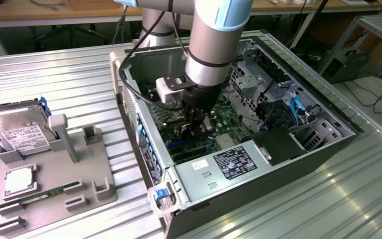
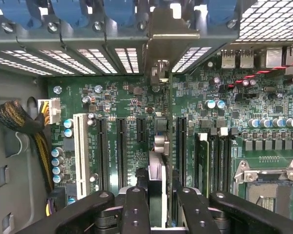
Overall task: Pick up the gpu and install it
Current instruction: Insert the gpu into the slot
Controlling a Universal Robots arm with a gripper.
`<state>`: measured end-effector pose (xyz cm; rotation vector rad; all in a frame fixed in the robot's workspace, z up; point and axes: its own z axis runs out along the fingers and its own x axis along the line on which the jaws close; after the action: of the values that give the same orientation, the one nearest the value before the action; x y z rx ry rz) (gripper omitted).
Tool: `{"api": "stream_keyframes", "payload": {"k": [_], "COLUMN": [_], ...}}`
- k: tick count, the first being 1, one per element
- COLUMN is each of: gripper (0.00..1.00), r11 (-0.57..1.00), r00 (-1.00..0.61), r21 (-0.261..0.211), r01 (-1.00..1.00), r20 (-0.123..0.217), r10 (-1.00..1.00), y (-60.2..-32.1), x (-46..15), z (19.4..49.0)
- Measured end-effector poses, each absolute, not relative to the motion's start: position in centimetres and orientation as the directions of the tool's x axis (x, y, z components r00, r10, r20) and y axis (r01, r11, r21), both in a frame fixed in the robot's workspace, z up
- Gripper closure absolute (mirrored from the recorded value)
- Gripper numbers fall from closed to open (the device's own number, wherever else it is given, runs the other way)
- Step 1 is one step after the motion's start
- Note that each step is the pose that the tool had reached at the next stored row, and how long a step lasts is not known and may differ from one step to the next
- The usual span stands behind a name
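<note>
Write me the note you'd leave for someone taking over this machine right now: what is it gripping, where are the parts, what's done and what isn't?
Gripper: inside the open computer case, jaws shut on the gpu, held edge-on above the motherboard.
Gpu: its metal bracket is up at the rear slot openings, the card in line with the expansion slots; whether it is fully seated cannot be told.
Done: the card is picked up and brought into the case.
Left: confirming seating and letting go.
On the grey tray outside the case: a hard drive and a memory stick, untouched.
</note>
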<state>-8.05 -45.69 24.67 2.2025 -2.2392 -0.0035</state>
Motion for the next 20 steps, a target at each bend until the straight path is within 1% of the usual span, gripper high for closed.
{"api": "stream_keyframes", "payload": {"k": [20], "gripper": [0.73], "r11": [0.017], "r00": [-0.017], "r21": [0.0], "r01": [-1.0], "r20": [-0.001], "r10": [-1.0], "y": [-45.69], "x": [-8.43], "z": [24.73]}}
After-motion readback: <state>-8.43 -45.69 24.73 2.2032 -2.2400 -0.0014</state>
